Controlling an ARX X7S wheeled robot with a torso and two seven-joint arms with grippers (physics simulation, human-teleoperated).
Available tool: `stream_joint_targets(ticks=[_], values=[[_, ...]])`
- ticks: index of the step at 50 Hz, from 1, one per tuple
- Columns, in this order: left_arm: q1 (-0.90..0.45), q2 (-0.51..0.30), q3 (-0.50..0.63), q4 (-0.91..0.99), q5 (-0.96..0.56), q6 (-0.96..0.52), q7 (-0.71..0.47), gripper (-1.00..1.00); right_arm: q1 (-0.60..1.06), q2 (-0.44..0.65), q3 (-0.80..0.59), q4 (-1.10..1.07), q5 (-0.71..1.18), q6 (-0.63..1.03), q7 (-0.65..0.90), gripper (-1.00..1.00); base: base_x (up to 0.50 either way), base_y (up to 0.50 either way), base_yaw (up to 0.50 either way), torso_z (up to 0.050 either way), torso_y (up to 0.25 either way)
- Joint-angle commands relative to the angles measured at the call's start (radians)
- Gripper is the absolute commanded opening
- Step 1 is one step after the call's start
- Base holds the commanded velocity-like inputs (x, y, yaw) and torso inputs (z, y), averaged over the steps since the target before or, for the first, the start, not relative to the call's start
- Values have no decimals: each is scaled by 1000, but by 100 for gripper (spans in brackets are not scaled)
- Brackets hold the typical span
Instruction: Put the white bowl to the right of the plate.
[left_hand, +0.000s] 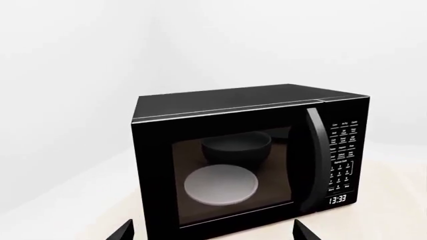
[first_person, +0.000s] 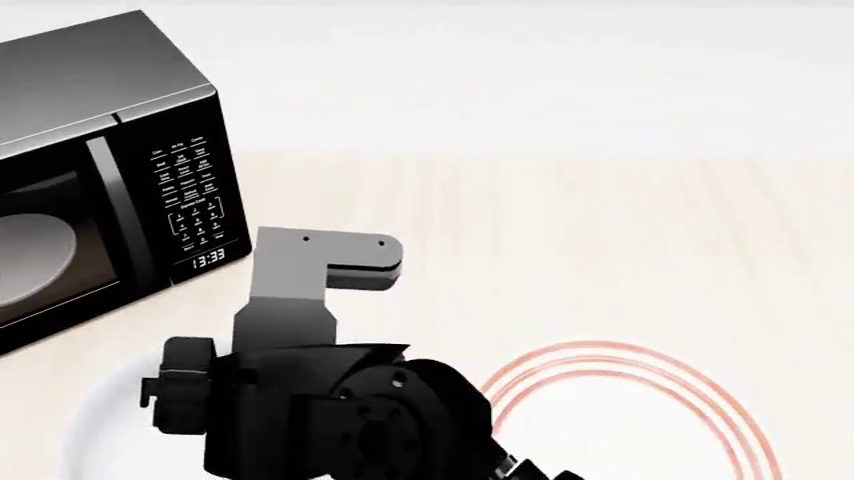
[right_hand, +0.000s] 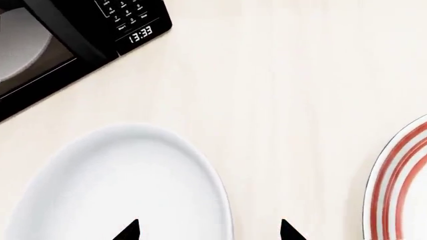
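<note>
White bowl, upright on table, not gripped

White bowl (right_hand: 120, 185): round, no long axis, mouth upward; sits on the pale wooden table (first_person: 601, 230) toward its near edge, in front of the black microwave (first_person: 100, 170).
Plate (first_person: 627, 410): red-ringed, flat, apart from the bowl on the robot's right.
Right gripper (right_hand: 210, 231): fingers wide, one tip over the bowl's interior, one outside its rim, holding nothing.
Left gripper (left_hand: 213, 231): fingers wide, empty, facing the microwave door.

Head cam looked down over table; left wrist faced microwave (left_hand: 250, 160) front, near; right wrist looked straight down, close; all shared microwave.
</note>
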Motion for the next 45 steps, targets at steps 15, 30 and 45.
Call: stream_joint_targets(ticks=[15, 30, 45], values=[[15, -7, -2, 16, -3, 7, -12, 100, 200, -3, -687, 220, 368, -402, -182, 100, 0, 0, 0, 0, 0], [23, -9, 1, 22, -3, 14, -18, 100, 138, -3, -689, 221, 338, -349, -197, 100, 0, 0, 0, 0, 0], [24, -12, 4, 22, 3, 21, -29, 100, 117, -3, -687, 181, 327, -321, -247, 100, 0, 0, 0, 0, 0]])
